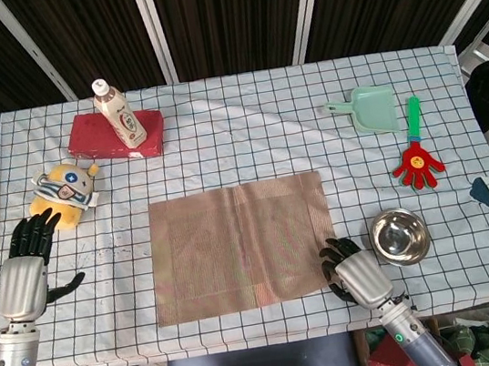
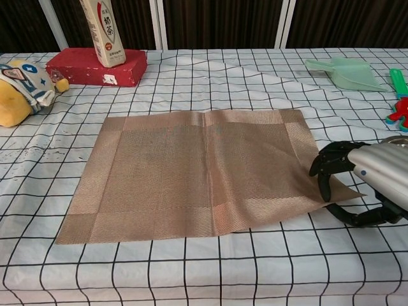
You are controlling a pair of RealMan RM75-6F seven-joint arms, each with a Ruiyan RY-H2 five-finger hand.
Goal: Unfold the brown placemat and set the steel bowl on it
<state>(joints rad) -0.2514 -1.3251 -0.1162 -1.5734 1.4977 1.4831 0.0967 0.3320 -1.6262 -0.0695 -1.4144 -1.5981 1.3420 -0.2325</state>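
While the brown placemat (image 1: 240,247) lies unfolded mid-table, the steel bowl (image 1: 400,236) sits just beyond its right edge; right hand (image 1: 359,274) pinches the near-right corner, left hand (image 1: 26,271) spread, empty.

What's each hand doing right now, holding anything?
Left hand: open, fingers apart, holding nothing, off to the side of the table.
Right hand: pinching the near right corner of the brown placemat.

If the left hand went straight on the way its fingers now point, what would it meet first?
Probably the yellow plush toy: the left hand points away from the robot, its fingertips just short of the toy. Their relative height is unclear.
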